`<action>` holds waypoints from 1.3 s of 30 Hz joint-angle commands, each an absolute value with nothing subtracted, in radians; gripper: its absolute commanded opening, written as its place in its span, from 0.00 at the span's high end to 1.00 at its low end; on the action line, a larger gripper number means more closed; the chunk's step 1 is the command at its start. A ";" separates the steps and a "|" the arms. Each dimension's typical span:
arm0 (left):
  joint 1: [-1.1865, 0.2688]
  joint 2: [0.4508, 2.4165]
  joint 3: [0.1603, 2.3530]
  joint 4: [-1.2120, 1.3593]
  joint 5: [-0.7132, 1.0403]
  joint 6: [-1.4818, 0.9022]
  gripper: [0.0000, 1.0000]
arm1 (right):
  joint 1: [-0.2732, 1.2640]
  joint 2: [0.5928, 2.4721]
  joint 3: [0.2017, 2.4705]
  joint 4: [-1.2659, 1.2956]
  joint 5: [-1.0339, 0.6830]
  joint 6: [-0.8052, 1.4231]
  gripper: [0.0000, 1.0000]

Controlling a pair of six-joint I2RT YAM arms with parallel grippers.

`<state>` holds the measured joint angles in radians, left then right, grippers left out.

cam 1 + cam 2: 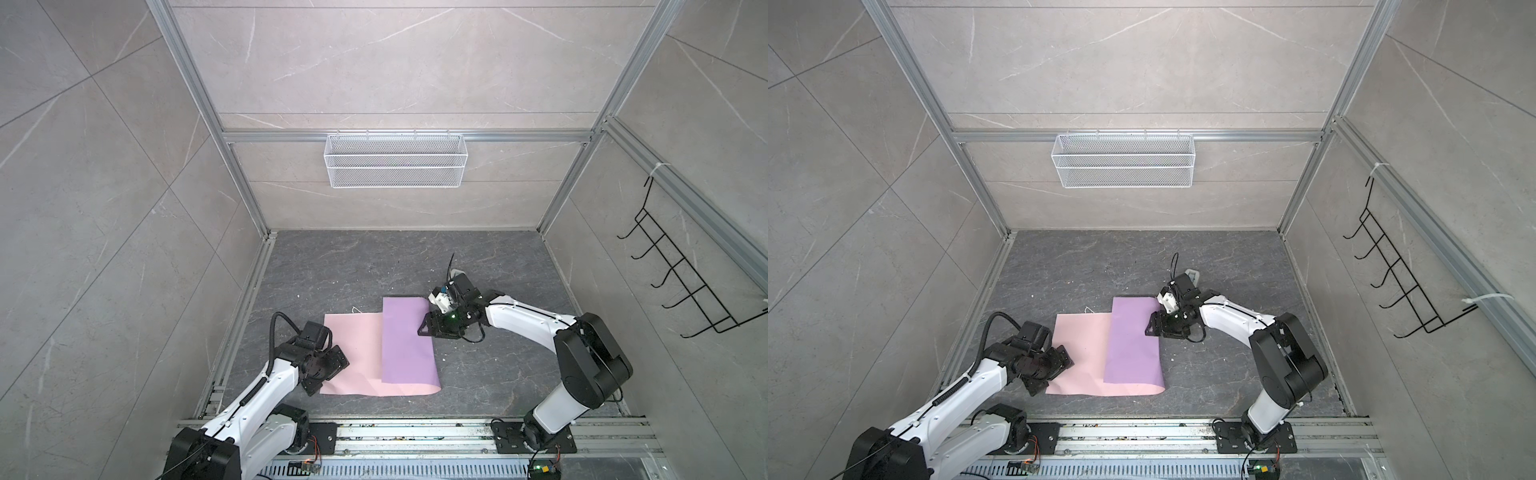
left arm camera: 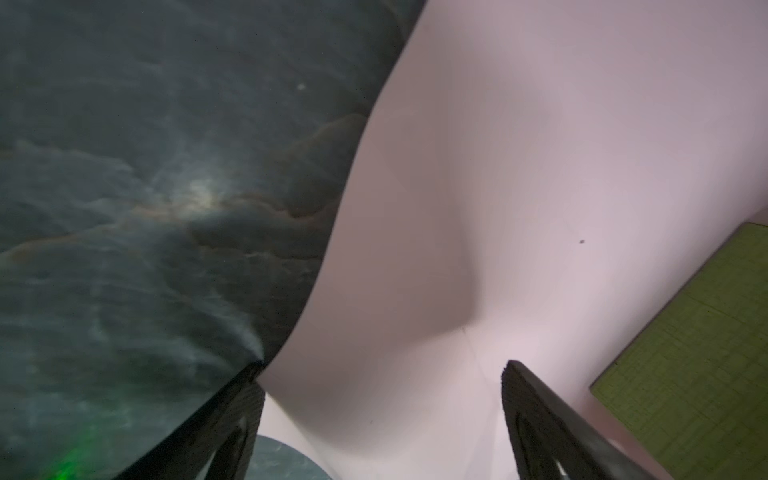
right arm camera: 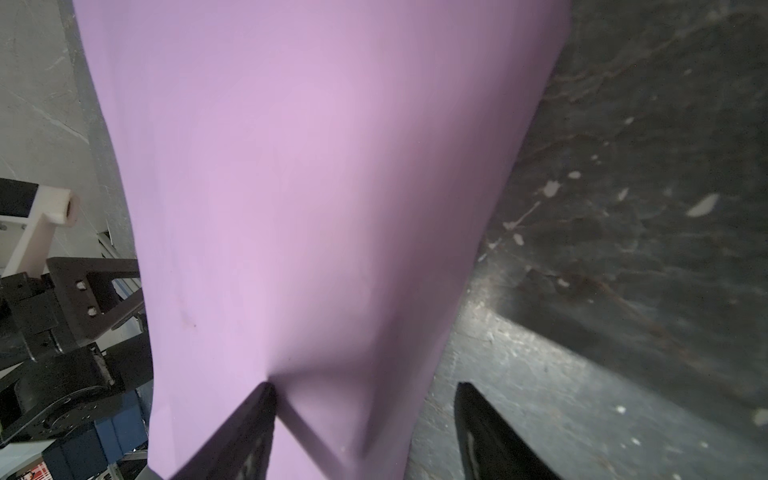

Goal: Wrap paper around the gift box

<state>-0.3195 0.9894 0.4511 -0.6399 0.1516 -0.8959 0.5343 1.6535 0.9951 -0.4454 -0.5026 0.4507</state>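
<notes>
Top views: edges of paper [image 1: 353, 353], bare tabletop [image 1: 353, 266] all around.

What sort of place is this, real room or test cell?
Likely a robot test cell, not a lived-in room: aluminium frame around stone-look panels, left arm and right arm bolted to a front rail, a mesh basket hung on the back wall.

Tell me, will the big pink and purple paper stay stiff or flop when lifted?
Probably floppy: the thin pink-and-purple paper sheet bows up in a soft wave in the left wrist view. Its purple flap is folded over with a rounded bend, so it likely bends easily and weighs little.
</notes>
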 commanded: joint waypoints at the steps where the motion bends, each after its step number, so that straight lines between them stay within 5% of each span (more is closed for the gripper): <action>1: -0.302 1.008 0.467 -0.543 0.229 -0.820 0.11 | 0.539 1.700 0.973 -0.513 -0.398 0.429 0.31; 18: -0.187 1.115 0.630 -0.552 0.408 -0.618 0.25 | 0.539 1.700 0.979 -0.511 -0.397 0.430 0.32; 39: 0.012 1.275 0.685 -0.550 0.633 -0.575 0.14 | 0.538 1.709 0.971 -0.500 -0.403 0.436 0.34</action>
<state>-0.0059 1.2636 0.6571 -0.5510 0.5697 -0.6033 0.5343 1.6543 0.9955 -0.4427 -0.5098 0.4511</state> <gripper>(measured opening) 0.860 0.663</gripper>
